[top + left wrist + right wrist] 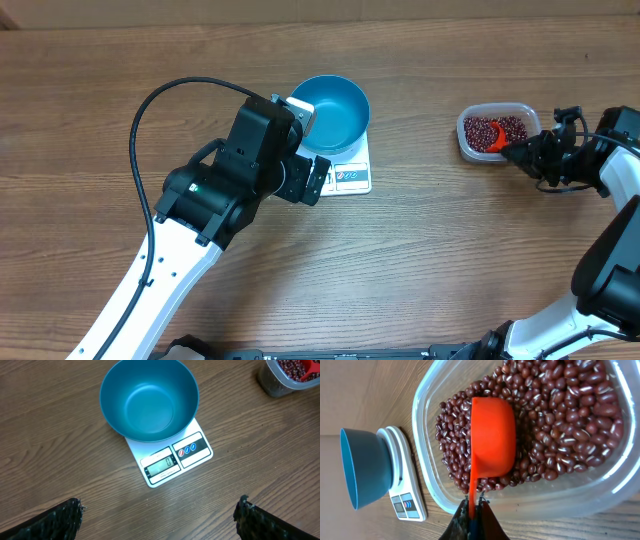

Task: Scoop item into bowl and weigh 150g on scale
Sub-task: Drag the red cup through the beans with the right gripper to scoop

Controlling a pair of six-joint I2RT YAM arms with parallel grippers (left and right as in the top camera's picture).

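The task is at its start. The bowl sits on the scale, covering the platform's far part and leaving the display and buttons clear. Its blue inside is bare: no bean has gone in.

All the beans lie in the tub, well apart from the scale on the right side of the table. The right gripper is pressed together on the thin handle of the scoop, whose orange cup lies among the beans near the tub's near wall. No beans show on the cup's visible face. Whether that face is the hollow or the back, I cannot tell from this angle, so the scoop may not be loaded yet.

The left gripper is spread wide and holds nothing. It hangs above the table at the scale's left edge, its camera looking down on the bowl and display.

Done, then: bowl placed on the scale, scoop in hand and in the beans. Left, by my reckoning, is nearly everything that counts:
- filling the scoop
- carrying it across the gap to the bowl without spilling
- tipping it in
- repeating until the display shows the target weight

The last additions will likely need small amounts, since overshooting means taking beans back out.
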